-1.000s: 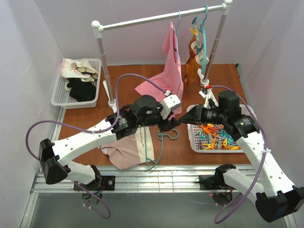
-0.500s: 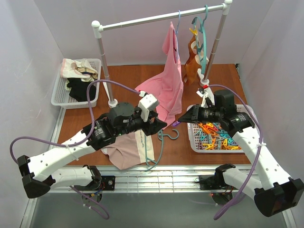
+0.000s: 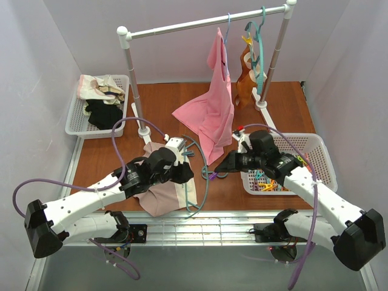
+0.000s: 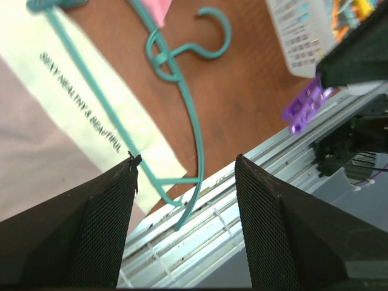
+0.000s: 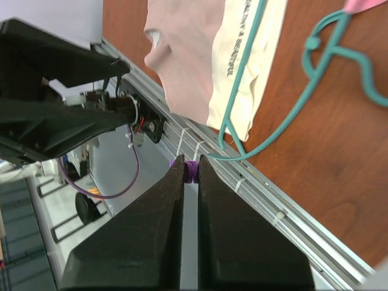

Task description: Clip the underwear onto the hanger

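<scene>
The underwear (image 3: 159, 197) lies flat near the table's front edge, with its cream strip (image 3: 182, 187) on the right side. The teal hanger (image 3: 201, 185) lies across that strip, its hook (image 3: 217, 174) pointing right. My left gripper (image 3: 185, 173) is open and empty, hovering over the strip and hanger. The left wrist view shows the hanger (image 4: 195, 127) and strip (image 4: 91, 103) between its fingers (image 4: 103, 230). My right gripper (image 3: 219, 166) is shut on a purple clip (image 3: 211, 176) just above the hook. The right wrist view shows the clip (image 5: 191, 170), the underwear (image 5: 185, 54) and the hanger (image 5: 267, 142).
A white basket (image 3: 321, 159) of coloured clips stands right of the hanger. The clothes rail (image 3: 200, 23) behind carries a bright pink top (image 3: 209, 112), a tan-brown garment (image 3: 244, 79) and another teal hanger. A basket (image 3: 76, 115) of clothes sits back left. The rail's post base (image 3: 143, 132) stands behind my left arm.
My left arm has drawn back to the left and come down over the underwear's strip. My right gripper has moved left and nearer with the purple clip, to the hanger's hook.
</scene>
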